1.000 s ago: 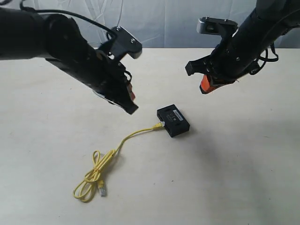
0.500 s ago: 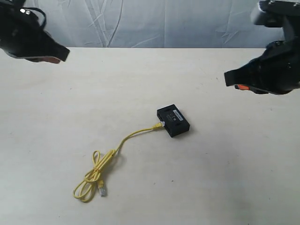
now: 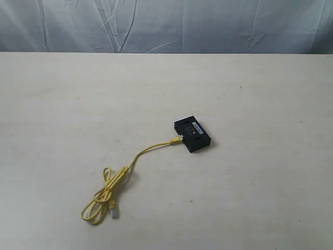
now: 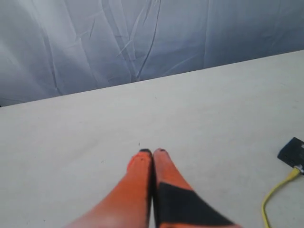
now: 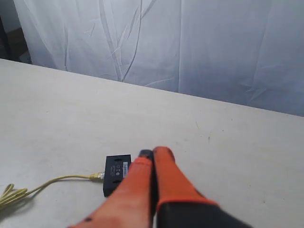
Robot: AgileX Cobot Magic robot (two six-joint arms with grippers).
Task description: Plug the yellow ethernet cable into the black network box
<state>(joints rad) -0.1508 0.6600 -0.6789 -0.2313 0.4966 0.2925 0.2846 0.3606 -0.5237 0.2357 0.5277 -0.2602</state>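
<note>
The black network box [image 3: 192, 134] lies flat near the middle of the table. The yellow ethernet cable [image 3: 136, 157] has one plug seated in the box's side, and its tied loops [image 3: 104, 195] lie to the front left with a loose plug at the end. Neither arm shows in the exterior view. My left gripper [image 4: 152, 152] is shut and empty above bare table, with the box [image 4: 294, 153] and cable [image 4: 275, 191] far off to one side. My right gripper [image 5: 153, 153] is shut and empty, held above and in front of the box [image 5: 116, 173], apart from it; the cable [image 5: 52, 181] runs away from the box.
A pale table [image 3: 260, 94] carries only the box and cable. A wrinkled grey-white cloth backdrop [image 3: 166, 23] hangs along the table's far edge.
Both arms have drawn back, the left outward to the left and the right outward to the right, and have left the exterior view. The box and plugged-in cable have not moved.
</note>
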